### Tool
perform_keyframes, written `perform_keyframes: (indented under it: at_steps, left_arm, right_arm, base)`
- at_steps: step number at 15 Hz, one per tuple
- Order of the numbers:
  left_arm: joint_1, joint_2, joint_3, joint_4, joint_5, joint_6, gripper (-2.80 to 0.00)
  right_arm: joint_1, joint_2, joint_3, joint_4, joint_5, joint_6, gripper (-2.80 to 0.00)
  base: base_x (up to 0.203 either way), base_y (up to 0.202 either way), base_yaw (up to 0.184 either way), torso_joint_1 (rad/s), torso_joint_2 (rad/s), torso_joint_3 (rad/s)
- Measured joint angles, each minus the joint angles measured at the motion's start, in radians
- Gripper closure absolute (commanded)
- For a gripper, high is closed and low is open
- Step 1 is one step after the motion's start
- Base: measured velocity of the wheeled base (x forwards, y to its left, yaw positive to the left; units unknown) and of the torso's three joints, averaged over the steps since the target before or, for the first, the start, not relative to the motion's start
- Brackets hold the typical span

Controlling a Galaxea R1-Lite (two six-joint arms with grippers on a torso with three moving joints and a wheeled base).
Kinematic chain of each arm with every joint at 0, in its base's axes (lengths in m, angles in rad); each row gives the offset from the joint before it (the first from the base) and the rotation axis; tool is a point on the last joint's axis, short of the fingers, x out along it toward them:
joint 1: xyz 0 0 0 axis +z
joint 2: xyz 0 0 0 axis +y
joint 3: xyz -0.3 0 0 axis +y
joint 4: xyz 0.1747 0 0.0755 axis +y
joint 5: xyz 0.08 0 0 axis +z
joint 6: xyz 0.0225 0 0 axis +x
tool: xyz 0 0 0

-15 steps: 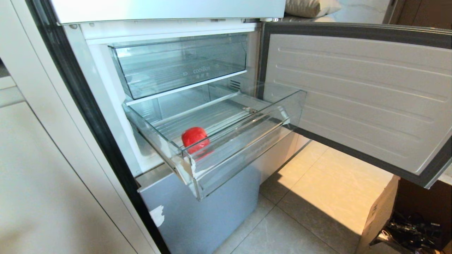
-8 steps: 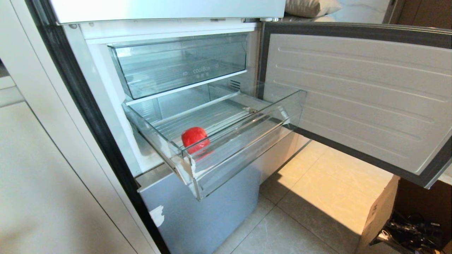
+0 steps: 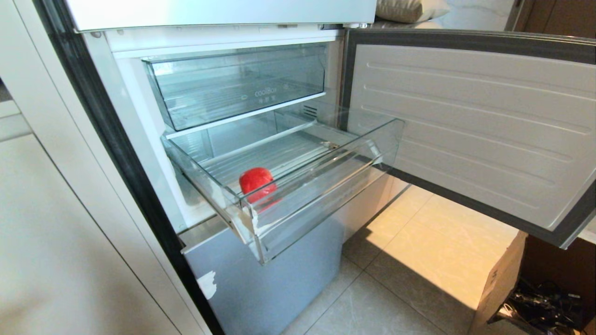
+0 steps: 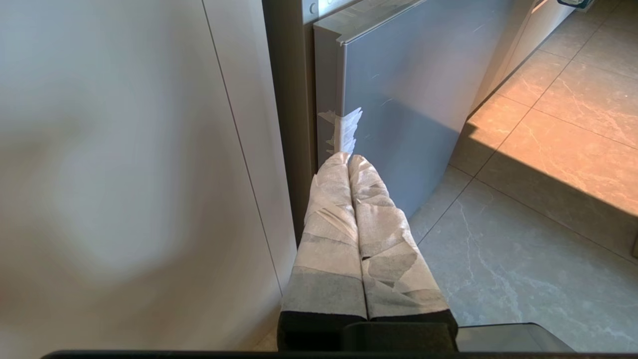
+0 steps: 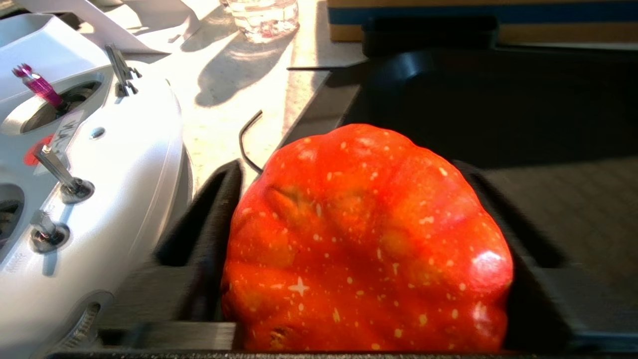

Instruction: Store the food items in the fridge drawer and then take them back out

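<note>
A bright red fruit (image 3: 256, 182) lies in the pulled-out clear fridge drawer (image 3: 321, 197), near its front left corner. In the right wrist view an orange-red, pale-speckled fruit (image 5: 369, 249) fills the gap between my right gripper's (image 5: 349, 167) black fingers (image 5: 212, 234), and both of them press its sides. That fruit sits over a black tray (image 5: 498, 94) on a sunlit counter. My left gripper (image 4: 349, 160) hangs shut with nothing in it, its taped fingers low beside the grey lower fridge door (image 4: 398, 99). Neither arm shows in the head view.
The deeper clear coolBox bin (image 3: 233, 88) sits above the drawer. The fridge door (image 3: 465, 125) stands open to the right, with a cardboard box (image 3: 498, 284) on the tiled floor below it. A white remote controller (image 5: 75, 174) and a glass (image 5: 264, 15) stand beside the tray.
</note>
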Motion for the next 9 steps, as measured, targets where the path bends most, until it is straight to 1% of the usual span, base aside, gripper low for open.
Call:
perform_keyframes:
  at_steps: [5, 9]
  left_arm:
    - [0.000, 0.000, 0.000, 0.000, 0.000, 0.000, 0.00]
    - [0.000, 0.000, 0.000, 0.000, 0.000, 0.000, 0.00]
  right_arm:
    - [0.001, -0.008, 0.009, -0.001, -0.004, 0.000, 0.00]
    - [-0.003, -0.083, 0.056, -0.001, -0.006, 0.002, 0.00]
  base:
    - [0.000, 0.000, 0.000, 0.000, 0.00, 0.000]
    - [0.000, 0.000, 0.000, 0.000, 0.00, 0.000]
